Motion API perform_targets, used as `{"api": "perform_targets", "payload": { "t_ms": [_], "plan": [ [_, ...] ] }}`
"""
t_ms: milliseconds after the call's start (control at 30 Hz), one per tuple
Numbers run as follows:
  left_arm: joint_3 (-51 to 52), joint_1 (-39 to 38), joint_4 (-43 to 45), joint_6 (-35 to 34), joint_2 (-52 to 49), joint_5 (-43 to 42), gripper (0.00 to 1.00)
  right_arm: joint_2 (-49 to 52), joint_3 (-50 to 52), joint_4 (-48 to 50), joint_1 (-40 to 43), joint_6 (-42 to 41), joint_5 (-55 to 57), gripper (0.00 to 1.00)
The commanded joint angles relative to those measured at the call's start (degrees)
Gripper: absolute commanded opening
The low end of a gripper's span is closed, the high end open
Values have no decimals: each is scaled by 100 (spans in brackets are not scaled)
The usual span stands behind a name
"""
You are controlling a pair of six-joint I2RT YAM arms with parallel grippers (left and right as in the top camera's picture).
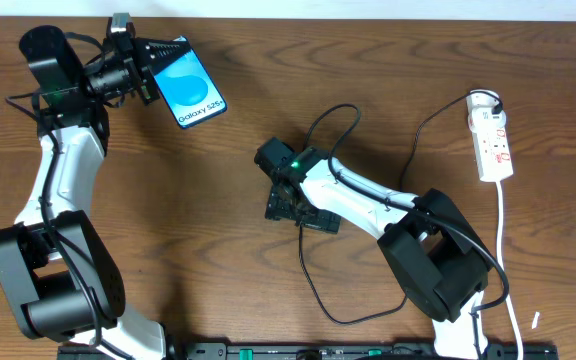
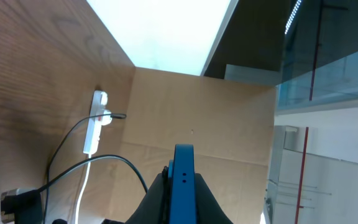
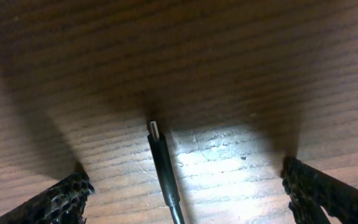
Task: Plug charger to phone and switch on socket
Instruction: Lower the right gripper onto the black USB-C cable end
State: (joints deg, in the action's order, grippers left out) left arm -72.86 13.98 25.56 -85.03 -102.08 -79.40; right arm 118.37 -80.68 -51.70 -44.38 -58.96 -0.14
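Charger [image 3: 165, 169] tip lies flat on the bench [image 3: 247, 68] between my spread, empty right fingers [image 3: 55, 202], so drop straight, pinch just behind the tip, keep it axial for the phone [image 1: 190, 88] my left fingers [image 2: 211, 204] clamp aloft, well apart.

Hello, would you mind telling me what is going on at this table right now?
The left claw grips the phone at the far left, its blue screen lit. The right claw is open and low over the table, with the free tip of the charger lying between its fingers, not gripped. The charger's other end runs to the socket on the right. Nothing is plugged into the phone yet.
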Motion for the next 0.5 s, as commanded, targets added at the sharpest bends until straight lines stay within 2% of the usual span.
{"api": "perform_targets", "payload": {
  "t_ms": [0, 133, 367, 467],
  "plan": [
    [-96, 9, 48, 74, 127, -118, 8, 201, 15, 24, -28, 35, 170, 98],
    [-96, 9, 48, 74, 127, -118, 7, 203, 15, 28, -28, 33, 170, 90],
    [-96, 9, 48, 76, 127, -118, 7, 203, 15, 37, -28, 33, 173, 53],
    [-96, 9, 48, 76, 125, -118, 7, 203, 15, 55, -28, 33, 175, 45]
  ]
}}
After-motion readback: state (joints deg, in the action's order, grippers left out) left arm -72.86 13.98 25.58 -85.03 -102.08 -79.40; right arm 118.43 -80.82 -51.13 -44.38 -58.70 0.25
